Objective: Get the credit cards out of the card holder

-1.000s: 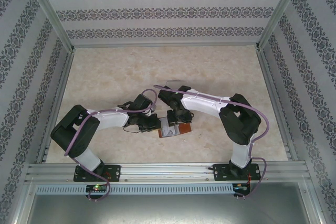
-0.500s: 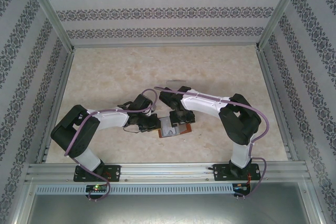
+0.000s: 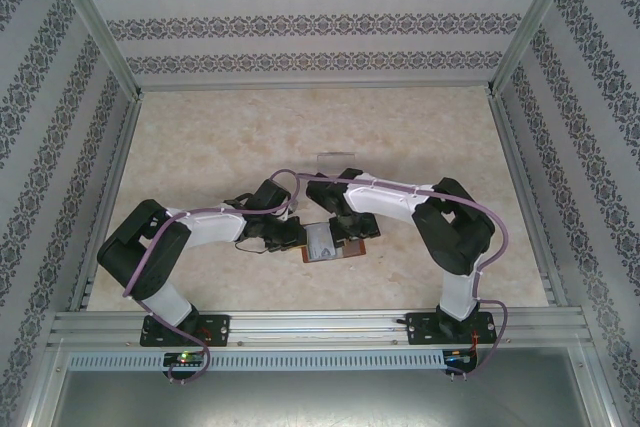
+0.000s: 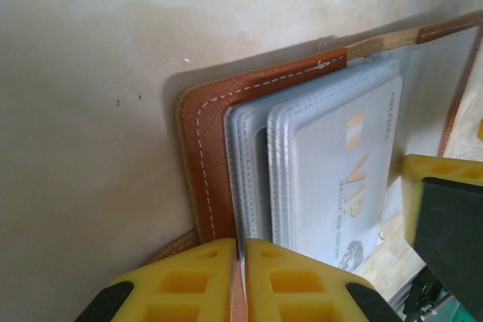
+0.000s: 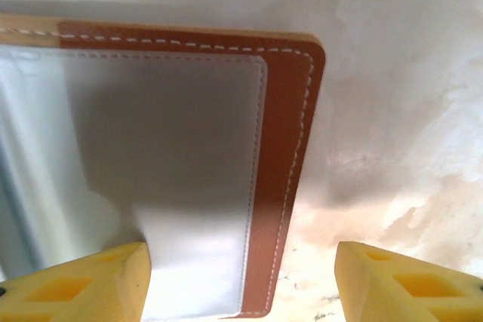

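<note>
Now the card holder (image 3: 335, 244) lies open on the table (image 3: 220, 137), between my two arms and toward the near side. Its clear sleeves (image 4: 253, 156) face up, and a pale credit card (image 4: 343, 179) marked VIP sits inside the top one. My left gripper (image 4: 241, 254) is pinched tight on the holder's brown edge. My right gripper (image 5: 241, 280) hangs over the other leaf with its fingers (image 5: 90, 280) spread wide; whether they touch it I cannot tell.
</note>
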{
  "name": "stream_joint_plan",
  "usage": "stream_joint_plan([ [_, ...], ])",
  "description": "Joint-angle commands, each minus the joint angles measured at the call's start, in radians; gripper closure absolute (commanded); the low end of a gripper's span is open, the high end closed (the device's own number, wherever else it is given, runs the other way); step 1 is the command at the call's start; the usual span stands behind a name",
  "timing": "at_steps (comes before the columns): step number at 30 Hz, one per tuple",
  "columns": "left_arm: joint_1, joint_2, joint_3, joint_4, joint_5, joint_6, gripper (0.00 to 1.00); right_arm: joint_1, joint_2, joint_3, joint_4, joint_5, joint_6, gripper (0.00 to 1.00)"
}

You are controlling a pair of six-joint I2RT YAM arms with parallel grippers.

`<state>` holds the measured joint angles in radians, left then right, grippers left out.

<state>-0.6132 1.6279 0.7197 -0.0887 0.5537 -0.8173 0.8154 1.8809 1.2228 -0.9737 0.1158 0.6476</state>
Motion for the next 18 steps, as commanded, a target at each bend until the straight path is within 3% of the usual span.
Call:
stream_joint_plan([
  [1, 0.004, 0.033, 0.006, -0.048, -0.002, 0.012, 0.86, -0.004, 0.019, -0.028, -0.014, 0.024, -0.006, 0.34],
  [18, 0.004, 0.027, 0.07, -0.114, -0.017, 0.035, 0.86, -0.002, -0.04, -0.053, -0.001, -0.013, 0.011, 0.35],
])
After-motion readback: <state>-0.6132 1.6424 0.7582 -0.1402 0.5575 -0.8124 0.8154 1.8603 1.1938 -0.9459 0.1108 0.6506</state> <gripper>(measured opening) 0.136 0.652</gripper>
